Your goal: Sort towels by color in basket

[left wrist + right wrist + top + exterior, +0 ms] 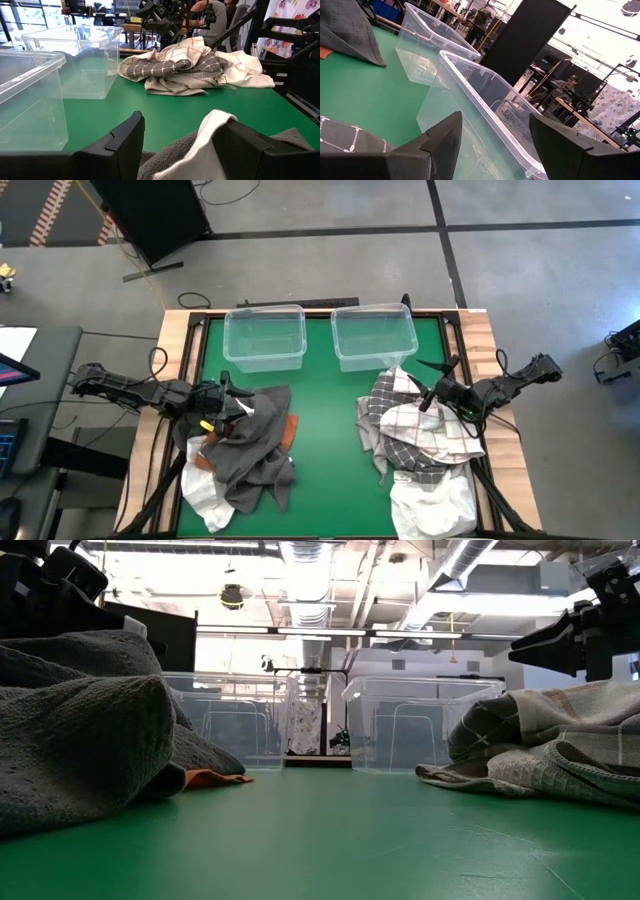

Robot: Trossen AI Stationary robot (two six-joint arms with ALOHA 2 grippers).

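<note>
Green table (325, 430), two towel piles (245, 450), open claws

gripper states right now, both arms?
Left gripper: open, over the dark pile, holding nothing.
Right gripper: open, over the checked pile, holding nothing.

Two clear plastic bins stand side by side at the far edge of the green table (325, 430), the left bin (265, 337) behind the heap of dark grey, orange and white towels (245, 455). The right bin (373, 334) stands behind the heap of checked and white towels (420, 445); bare table lies between the heaps.
</note>
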